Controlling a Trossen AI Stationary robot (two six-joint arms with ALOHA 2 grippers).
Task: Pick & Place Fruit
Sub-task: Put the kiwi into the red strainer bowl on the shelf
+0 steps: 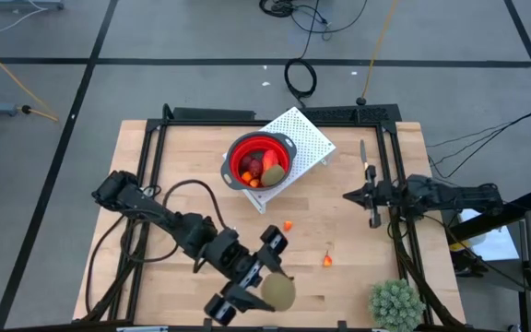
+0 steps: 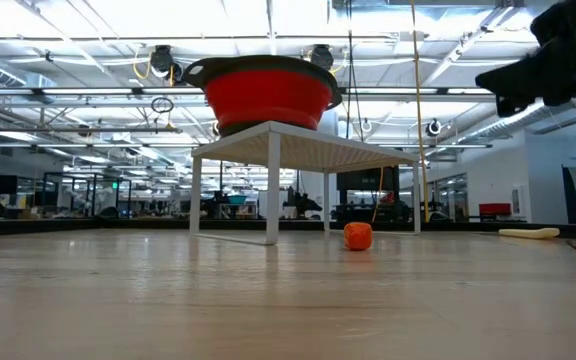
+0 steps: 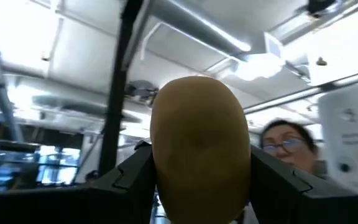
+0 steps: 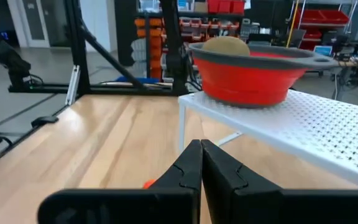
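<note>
Brown-green oval fruit [image 3: 199, 149] fills left gripper [image 1: 264, 286] near table edge [image 1: 247, 325].

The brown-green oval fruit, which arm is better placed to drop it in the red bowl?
Left. The left gripper already grips the brown-green oval fruit; the right gripper is shut and empty well right of the red bowl.

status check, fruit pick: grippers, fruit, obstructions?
Left gripper holding brown-green oval. Right gripper shut, idle. Orange bits loose. Path to red bowl clear.
</note>
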